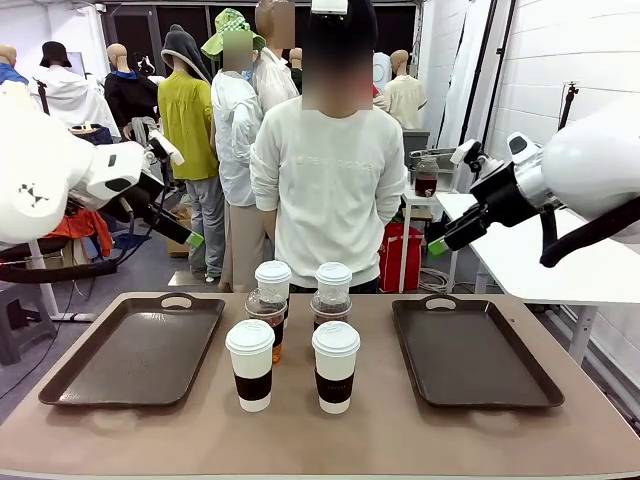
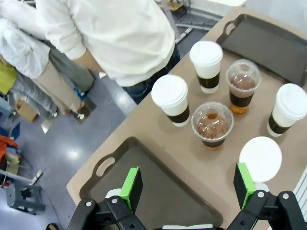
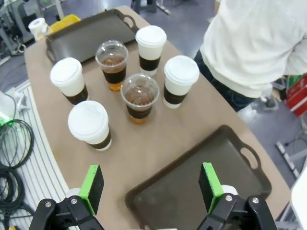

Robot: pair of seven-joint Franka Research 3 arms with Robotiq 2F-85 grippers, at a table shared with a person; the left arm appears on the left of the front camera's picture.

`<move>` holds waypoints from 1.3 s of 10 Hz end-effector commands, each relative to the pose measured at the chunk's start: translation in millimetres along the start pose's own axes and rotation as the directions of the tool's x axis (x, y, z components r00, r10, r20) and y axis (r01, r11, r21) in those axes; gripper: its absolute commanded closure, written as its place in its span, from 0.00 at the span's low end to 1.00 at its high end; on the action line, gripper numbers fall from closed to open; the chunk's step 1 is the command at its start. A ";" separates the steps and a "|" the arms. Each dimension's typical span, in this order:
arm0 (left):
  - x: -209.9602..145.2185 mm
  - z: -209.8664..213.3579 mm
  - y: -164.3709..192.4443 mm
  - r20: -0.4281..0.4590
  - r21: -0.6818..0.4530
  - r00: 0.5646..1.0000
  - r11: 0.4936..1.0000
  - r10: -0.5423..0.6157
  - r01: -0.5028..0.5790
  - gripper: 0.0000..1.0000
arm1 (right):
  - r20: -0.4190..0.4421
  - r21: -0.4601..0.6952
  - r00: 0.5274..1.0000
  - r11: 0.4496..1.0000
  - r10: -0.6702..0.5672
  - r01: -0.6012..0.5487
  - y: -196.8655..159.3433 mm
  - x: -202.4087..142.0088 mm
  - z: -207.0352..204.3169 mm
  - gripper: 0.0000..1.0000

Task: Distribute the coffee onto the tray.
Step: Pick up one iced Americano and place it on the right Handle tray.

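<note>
Coffee: six cups, upright, grouped mid-table between left tray (image 1: 140, 352) and right tray (image 1: 470, 352).
Four were white, lidded, brown-sleeved: front-left paper cup (image 1: 250, 366), front-right paper cup (image 1: 335, 366), back-left paper cup (image 1: 273, 274), back-right paper cup (image 1: 333, 274). The left iced cup (image 1: 266, 310) and right iced cup (image 1: 330, 308), clear, dome-lidded, brown-filled, stood between the rows. Both trays lay flat, dark, handled.

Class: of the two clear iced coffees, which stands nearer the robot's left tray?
The iced coffee behind the front-left paper cup; the second iced coffee sits toward the right tray.
</note>
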State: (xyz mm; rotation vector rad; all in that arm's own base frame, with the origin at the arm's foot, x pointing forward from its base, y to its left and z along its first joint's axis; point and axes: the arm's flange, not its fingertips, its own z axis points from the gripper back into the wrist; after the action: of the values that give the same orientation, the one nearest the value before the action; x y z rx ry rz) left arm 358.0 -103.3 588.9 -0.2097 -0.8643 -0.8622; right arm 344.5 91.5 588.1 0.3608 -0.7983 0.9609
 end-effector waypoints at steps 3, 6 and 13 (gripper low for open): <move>-12.0 -1.1 8.2 0.054 -0.111 0.998 0.993 0.036 -0.030 0.00 | 0.051 0.108 0.998 0.994 0.023 -0.028 -10.2 0.1 2.7 0.00; -11.0 -2.2 -0.2 0.011 -0.042 0.997 0.997 0.071 -0.070 0.00 | 0.040 0.082 0.999 0.997 0.012 -0.015 -11.5 -0.6 1.5 0.00; -9.4 -0.6 4.6 0.038 -0.084 0.998 0.995 0.050 -0.047 0.00 | 0.044 0.092 0.999 0.996 0.012 -0.016 -2.9 -0.2 4.7 0.00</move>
State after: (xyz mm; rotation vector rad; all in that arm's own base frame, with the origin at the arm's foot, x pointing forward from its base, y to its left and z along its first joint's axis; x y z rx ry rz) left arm 357.7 -95.6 581.5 -0.3039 -0.8543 -0.8469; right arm 343.3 86.8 592.3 0.4317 -0.7926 0.9955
